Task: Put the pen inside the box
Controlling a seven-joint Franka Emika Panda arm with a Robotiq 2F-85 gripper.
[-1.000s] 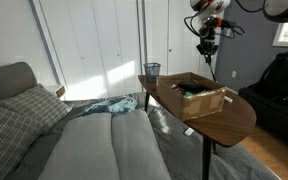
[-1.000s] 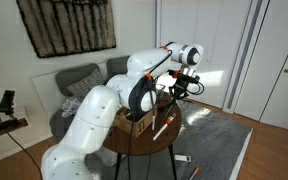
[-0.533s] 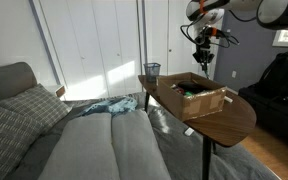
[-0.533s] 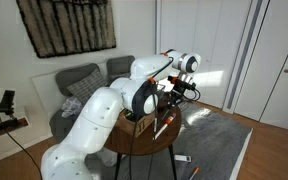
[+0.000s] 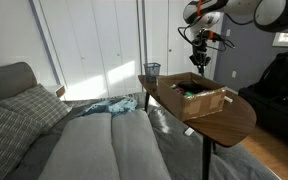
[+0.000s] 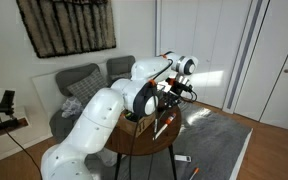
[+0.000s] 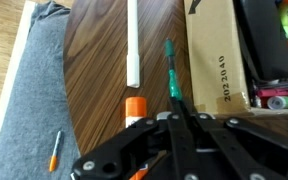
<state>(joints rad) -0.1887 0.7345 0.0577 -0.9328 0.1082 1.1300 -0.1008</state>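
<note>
Beside box (image 7: 220,60), slim, seemingly plastic pen (image 7: 171,76)

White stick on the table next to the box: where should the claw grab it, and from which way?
Around its middle, from straight above. The white stick lies flat on the table, long and thin, so the claw should pinch across its narrow width. Right now the claw is shut on the pen, so that probably has to go first.
</note>
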